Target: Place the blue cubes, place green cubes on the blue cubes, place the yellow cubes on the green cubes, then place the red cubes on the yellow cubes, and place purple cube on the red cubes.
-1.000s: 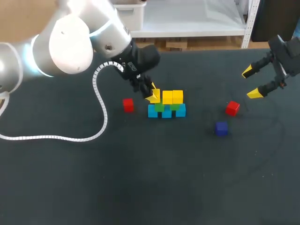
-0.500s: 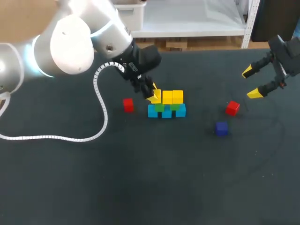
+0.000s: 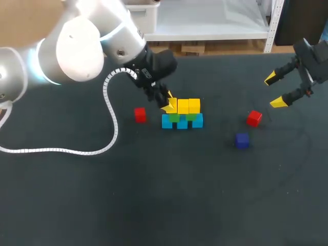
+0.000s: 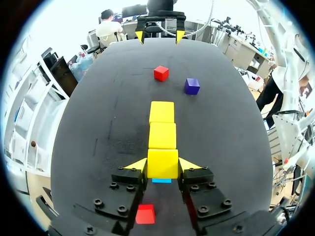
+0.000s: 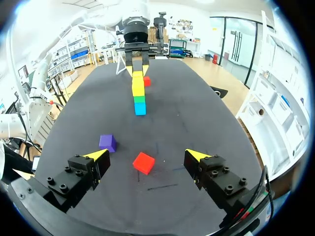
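A stack stands mid-table: a row of blue cubes [image 3: 182, 123], green cubes [image 3: 190, 117] on them, and two yellow cubes [image 3: 188, 106] on top. My left gripper [image 3: 168, 104] is shut on a third yellow cube [image 4: 162, 163] at the row's left end, in line with the other two yellow cubes [image 4: 162, 135], with blue [image 4: 161, 180] showing beneath. One red cube [image 3: 140, 115] lies left of the stack. Another red cube [image 3: 253, 118] and the purple cube [image 3: 242, 140] lie to the right. My right gripper [image 3: 274, 89] hangs open above the far right, with that red cube [image 5: 143, 162] below its fingers.
A white coiled cable [image 3: 105, 97] from my left arm loops over the table's left half. The table's near half is bare dark mat [image 3: 169, 200]. In the right wrist view the purple cube [image 5: 107, 142] lies beside one finger, and the stack [image 5: 139, 96] stands far ahead.
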You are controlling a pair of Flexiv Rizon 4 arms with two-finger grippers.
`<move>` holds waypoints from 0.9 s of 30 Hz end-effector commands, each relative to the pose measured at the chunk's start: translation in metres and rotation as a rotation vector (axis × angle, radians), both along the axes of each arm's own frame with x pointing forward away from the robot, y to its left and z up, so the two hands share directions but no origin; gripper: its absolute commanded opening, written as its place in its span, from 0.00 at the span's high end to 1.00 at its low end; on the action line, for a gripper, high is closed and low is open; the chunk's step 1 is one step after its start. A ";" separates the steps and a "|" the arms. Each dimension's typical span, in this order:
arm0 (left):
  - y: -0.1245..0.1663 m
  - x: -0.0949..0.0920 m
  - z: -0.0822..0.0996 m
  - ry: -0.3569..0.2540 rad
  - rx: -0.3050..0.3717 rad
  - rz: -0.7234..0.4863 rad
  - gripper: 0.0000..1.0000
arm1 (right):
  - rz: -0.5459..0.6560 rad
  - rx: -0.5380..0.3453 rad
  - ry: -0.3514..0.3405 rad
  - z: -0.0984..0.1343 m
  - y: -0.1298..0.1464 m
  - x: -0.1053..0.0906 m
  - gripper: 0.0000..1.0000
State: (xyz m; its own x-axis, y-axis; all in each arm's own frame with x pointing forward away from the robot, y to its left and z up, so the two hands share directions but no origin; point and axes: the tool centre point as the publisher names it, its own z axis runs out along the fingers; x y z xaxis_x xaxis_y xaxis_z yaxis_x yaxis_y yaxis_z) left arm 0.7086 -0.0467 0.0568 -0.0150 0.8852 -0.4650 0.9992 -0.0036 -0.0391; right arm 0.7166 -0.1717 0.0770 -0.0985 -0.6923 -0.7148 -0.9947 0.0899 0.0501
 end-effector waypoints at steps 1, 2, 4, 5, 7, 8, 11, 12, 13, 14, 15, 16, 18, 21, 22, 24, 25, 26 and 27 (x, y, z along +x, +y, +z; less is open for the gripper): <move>-0.001 0.001 -0.001 0.002 -0.001 -0.002 1.00 | 0.001 0.002 0.000 -0.001 0.000 0.001 0.00; -0.001 0.001 -0.002 0.003 -0.001 -0.002 1.00 | 0.001 0.002 0.000 -0.001 0.000 0.001 0.00; -0.001 0.001 -0.002 0.005 -0.001 -0.003 1.00 | 0.001 0.002 0.000 -0.001 0.000 0.001 0.00; -0.001 0.001 -0.002 0.005 -0.001 -0.003 1.00 | 0.001 0.002 0.000 -0.001 0.000 0.001 0.00; -0.001 0.001 -0.002 0.005 -0.001 -0.003 1.00 | 0.001 0.002 0.000 -0.001 0.000 0.001 0.00; -0.001 0.001 -0.002 0.005 -0.001 -0.003 1.00 | 0.001 0.002 0.000 -0.001 0.000 0.001 0.00; -0.001 0.001 -0.003 0.006 0.000 -0.004 1.00 | 0.001 0.002 0.000 -0.001 0.000 0.001 0.00; -0.001 0.001 -0.003 0.007 -0.001 -0.004 1.00 | 0.001 0.002 0.000 -0.001 0.000 0.001 0.00; -0.001 0.001 -0.003 0.007 -0.001 -0.004 1.00 | 0.001 0.002 0.000 -0.001 0.000 0.001 0.00; -0.001 0.002 -0.003 0.008 -0.001 -0.004 1.00 | 0.001 0.002 0.000 -0.001 0.000 0.001 0.00; -0.001 0.002 -0.003 0.008 -0.001 -0.004 1.00 | 0.001 0.002 0.000 -0.001 0.000 0.001 0.00; -0.001 0.002 -0.003 0.008 0.000 -0.005 1.00 | 0.001 0.002 0.000 -0.001 0.000 0.001 0.00; -0.001 0.002 -0.003 0.009 0.001 -0.007 1.00 | 0.001 0.002 0.000 -0.001 0.000 0.001 0.00; -0.001 0.002 -0.003 0.013 0.002 -0.008 1.00 | 0.001 0.002 0.000 -0.001 0.000 0.001 0.00; -0.001 0.002 -0.003 0.015 0.002 -0.008 0.94 | 0.001 0.002 0.000 -0.001 0.000 0.001 0.00; -0.001 0.003 -0.003 0.017 0.002 -0.008 0.68 | 0.001 0.002 0.000 -0.001 0.000 0.001 0.00; -0.001 0.003 -0.004 0.018 0.002 -0.008 0.59 | 0.001 0.002 0.000 -0.001 0.000 0.001 0.00; 0.000 0.003 -0.004 0.019 0.002 -0.008 0.58 | 0.001 0.002 0.000 -0.001 0.000 0.001 0.00; 0.000 0.003 -0.004 0.021 0.003 -0.008 0.58 | 0.001 0.002 0.000 -0.001 0.000 0.001 0.00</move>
State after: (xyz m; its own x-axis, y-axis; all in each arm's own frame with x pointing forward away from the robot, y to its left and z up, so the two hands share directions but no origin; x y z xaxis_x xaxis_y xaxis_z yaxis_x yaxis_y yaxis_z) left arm 0.7080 -0.0466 0.0537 -0.0193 0.8860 -0.4632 0.9985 -0.0063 -0.0536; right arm 0.7166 -0.1717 0.0770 -0.0986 -0.6923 -0.7148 -0.9947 0.0899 0.0501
